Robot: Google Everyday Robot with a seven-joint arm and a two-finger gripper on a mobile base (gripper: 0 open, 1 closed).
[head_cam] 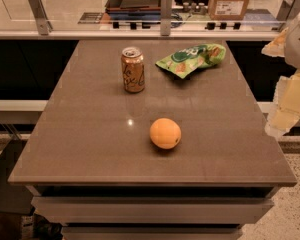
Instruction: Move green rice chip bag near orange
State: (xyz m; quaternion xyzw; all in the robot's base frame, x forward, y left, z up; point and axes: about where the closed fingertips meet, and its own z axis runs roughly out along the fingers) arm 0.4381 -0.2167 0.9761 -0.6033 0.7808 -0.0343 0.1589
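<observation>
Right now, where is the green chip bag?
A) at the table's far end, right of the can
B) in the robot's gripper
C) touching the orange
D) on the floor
A: the green rice chip bag lies at the table's far end, right of the can, apart from the orange; the gripper is at the view's right edge.

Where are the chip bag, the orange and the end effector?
green rice chip bag (192, 58): camera view, bag's middle.
orange (165, 133): camera view, fruit's middle.
end effector (289, 101): camera view, right edge, pale body.
</observation>
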